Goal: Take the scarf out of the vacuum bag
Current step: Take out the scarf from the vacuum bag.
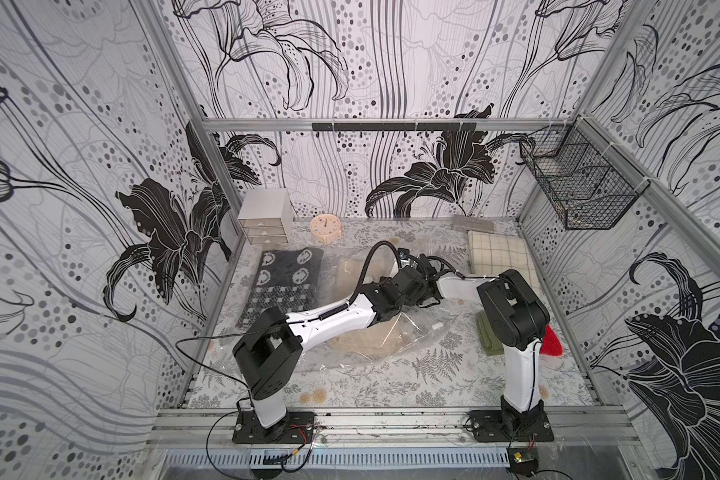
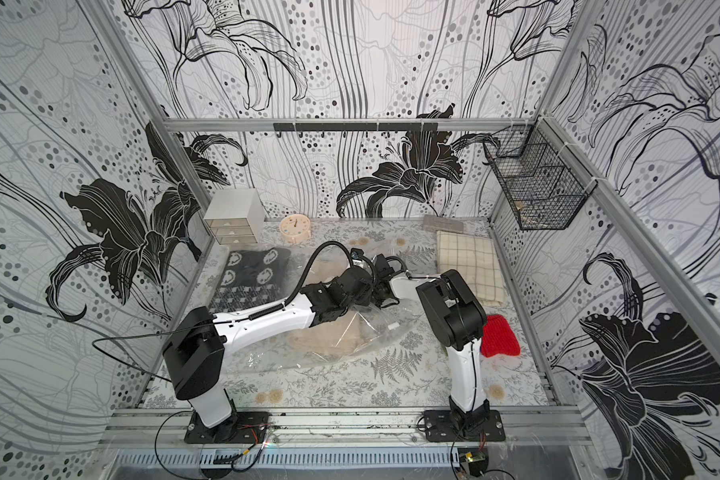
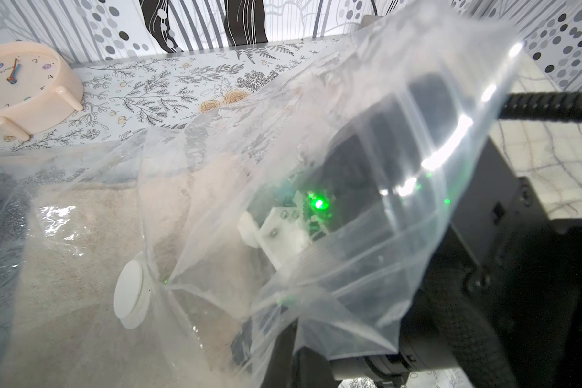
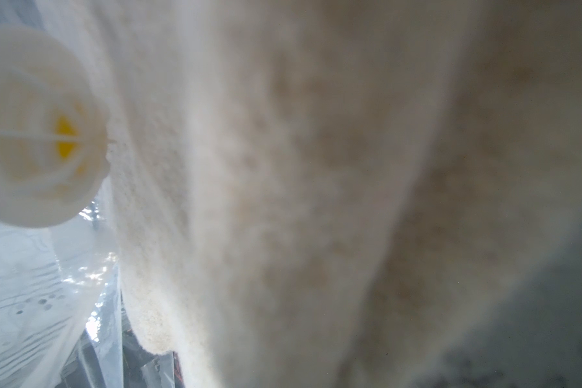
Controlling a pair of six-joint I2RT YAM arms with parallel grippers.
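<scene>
**Scarf gripped inside the bag, not yet out**

The vacuum bag (image 1: 416,336) lies on the table (image 1: 391,386), with the cream scarf (image 1: 362,345) inside. Beyond, the left gripper (image 1: 410,269) pinches its film up. The right gripper (image 3: 269,231), reached inside, is closed, seemingly on the scarf. Next: draw the scarf out through the mouth, film held.
</scene>
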